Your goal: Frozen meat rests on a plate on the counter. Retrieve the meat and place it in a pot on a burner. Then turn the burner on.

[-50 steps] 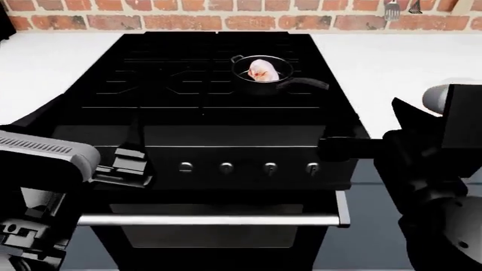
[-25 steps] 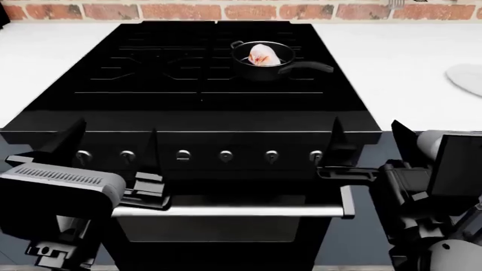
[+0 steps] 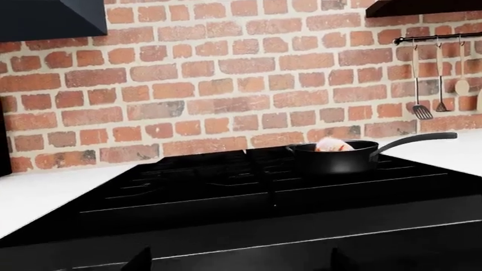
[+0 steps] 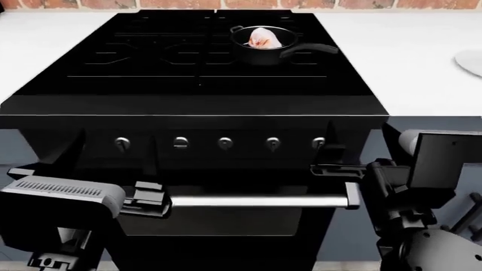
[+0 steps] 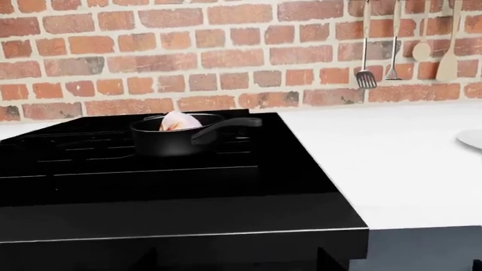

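Pink meat (image 4: 264,38): in the pot (image 4: 260,46) — well beyond your hands.
Left hand (image 4: 113,169): spread open, empty.
Right hand (image 4: 360,150): spread open, empty — near the knobs (image 4: 225,143).

I count six knobs (image 4: 225,143) in a row on the stove (image 4: 200,107) front, one pot (image 4: 260,44) with one piece of meat (image 4: 264,38) in it, one plate (image 4: 470,60), and two grippers, left gripper (image 4: 143,186) and right gripper (image 4: 335,161).

Black, blocky arms with grey housings, the left arm (image 4: 64,195) ribbed with vent slits, the right arm (image 4: 421,186) glossy-jointed.
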You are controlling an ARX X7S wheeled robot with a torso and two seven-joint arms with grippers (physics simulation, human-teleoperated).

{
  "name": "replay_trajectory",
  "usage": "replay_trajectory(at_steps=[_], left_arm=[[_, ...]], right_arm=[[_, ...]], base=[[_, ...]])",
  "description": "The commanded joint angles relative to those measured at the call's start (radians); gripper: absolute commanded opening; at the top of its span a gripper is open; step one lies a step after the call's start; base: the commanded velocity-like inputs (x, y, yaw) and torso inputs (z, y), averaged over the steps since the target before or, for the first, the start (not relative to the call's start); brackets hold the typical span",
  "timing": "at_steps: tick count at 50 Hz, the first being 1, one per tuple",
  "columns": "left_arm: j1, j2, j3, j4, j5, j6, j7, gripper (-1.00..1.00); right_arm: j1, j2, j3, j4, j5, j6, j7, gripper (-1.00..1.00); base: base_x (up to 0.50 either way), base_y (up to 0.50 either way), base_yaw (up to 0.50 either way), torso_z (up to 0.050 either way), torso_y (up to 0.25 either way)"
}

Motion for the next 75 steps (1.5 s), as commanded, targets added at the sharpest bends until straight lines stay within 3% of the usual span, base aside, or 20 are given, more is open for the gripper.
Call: replay_trajectory(at_steps=[1,56,75], left_arm=[[0.015,0.001,0.008,-0.018,0.014,0.023,0.007,1.0],[0.005,-0.003,0.047,-0.032,0.028,0.036,-0.011,1.0],[0.046,0.007,0.047,-0.075,0.049,0.107,0.018,1.0]], right_arm=[[0.031,-0.016,-0.018,0.067,-0.009,0.013,-0.04,1.0],[0.048,-0.011,-0.025,0.088,0.013,0.022,-0.067,1.0],[0.121,-0.081,-0.084,0.256,-0.045,0.037,-0.155,1.0]], base=[[0.0,0.0,0.0,-0.05,0.0],[0.0,0.0,0.0,-0.05,0.0],[0.0,0.0,0.0,0.0,0.0]])
